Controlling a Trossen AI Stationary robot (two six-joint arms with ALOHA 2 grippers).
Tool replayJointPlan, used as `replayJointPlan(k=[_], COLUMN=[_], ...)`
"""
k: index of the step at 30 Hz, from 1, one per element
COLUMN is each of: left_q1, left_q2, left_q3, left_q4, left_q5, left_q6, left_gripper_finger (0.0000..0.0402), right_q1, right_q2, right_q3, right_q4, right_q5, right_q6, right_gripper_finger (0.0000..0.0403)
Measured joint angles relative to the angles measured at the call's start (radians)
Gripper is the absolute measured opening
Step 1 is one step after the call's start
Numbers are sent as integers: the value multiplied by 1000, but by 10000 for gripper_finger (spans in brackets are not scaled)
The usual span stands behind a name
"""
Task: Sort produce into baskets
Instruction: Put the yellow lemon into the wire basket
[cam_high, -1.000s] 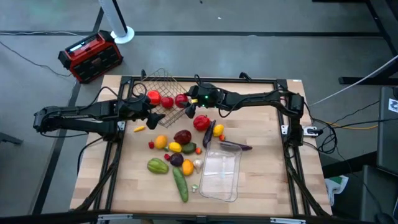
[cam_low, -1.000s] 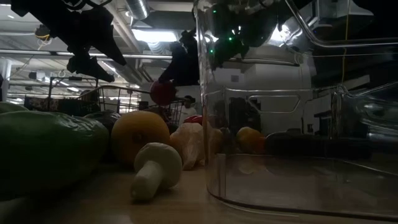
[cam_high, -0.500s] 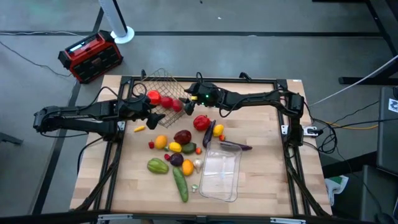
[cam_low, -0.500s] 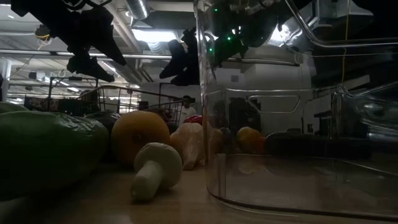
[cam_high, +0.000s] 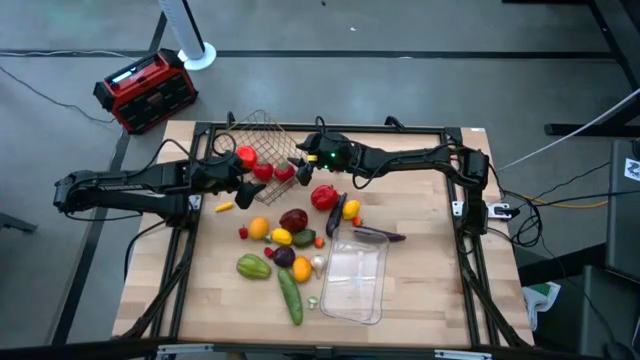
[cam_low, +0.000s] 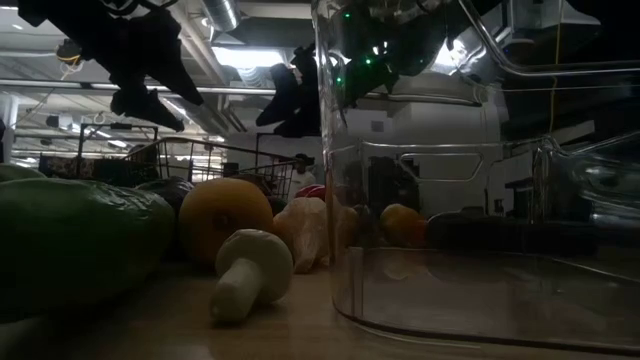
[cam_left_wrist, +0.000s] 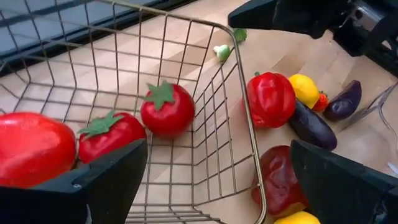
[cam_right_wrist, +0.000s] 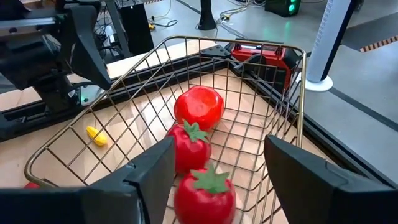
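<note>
The bronze wire basket (cam_high: 262, 140) stands at the table's far left and holds three red round fruits: a big one (cam_right_wrist: 199, 106) and two tomatoes (cam_right_wrist: 189, 146) (cam_left_wrist: 166, 109). My right gripper (cam_high: 300, 168) hangs open and empty over the basket's right side (cam_right_wrist: 219, 146). My left gripper (cam_high: 247, 186) is open at the basket's near edge (cam_left_wrist: 217, 162); I cannot tell whether it touches the wire. The clear tray (cam_high: 355, 280) lies at the near right with a purple eggplant (cam_high: 380, 235) across its far rim. A red pepper (cam_high: 323, 197), orange (cam_high: 259, 228), squash (cam_high: 254, 266) and cucumber (cam_high: 290, 296) lie on the table.
A red-and-black box (cam_high: 147, 90) sits on the floor beyond the table's far left corner. A small yellow piece (cam_high: 224, 207) lies near my left gripper. A mushroom (cam_low: 250, 270) lies close to the tray's wall (cam_low: 335, 200). Bare wood shows at the table's right (cam_high: 430, 230).
My right gripper has let go of a red tomato it held above the basket. The tomato has dropped into the basket and lies beside the other tomato, toward the basket's near side. Both arms have stayed about where they were.
</note>
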Motion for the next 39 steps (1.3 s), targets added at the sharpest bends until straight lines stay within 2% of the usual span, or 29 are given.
replayJointPlan(k=[5, 9, 15, 20, 27, 35, 39], left_q1=[0, 0, -51, -155, -293, -357, -360], left_q2=[-2, -3, -3, -1, 56, 244, 349], left_q3=[23, 88, 156, 159, 159, 159, 159], left_q4=[7, -59, -180, -299, -406, -397, -395], left_q5=[3, 65, 205, 257, 228, 165, 164], left_q6=[49, 35, -102, -298, -520, -502, -503], left_gripper_finger=[388, 388, 388, 388, 388, 388, 388], right_q1=[0, 0, 1, 1, 0, -2, 0], right_q2=[-12, -63, -188, -305, -445, -543, -591], right_q3=[0, 0, 0, 0, 0, -3, -67], right_q4=[-9, -72, -231, -416, -636, -879, -894], right_q5=[1, 1, 1, 2, 3, 2, 0], right_q6=[-105, -164, -304, -366, -387, -411, -408], right_gripper_finger=[241, 241, 241, 241, 241, 241, 241])
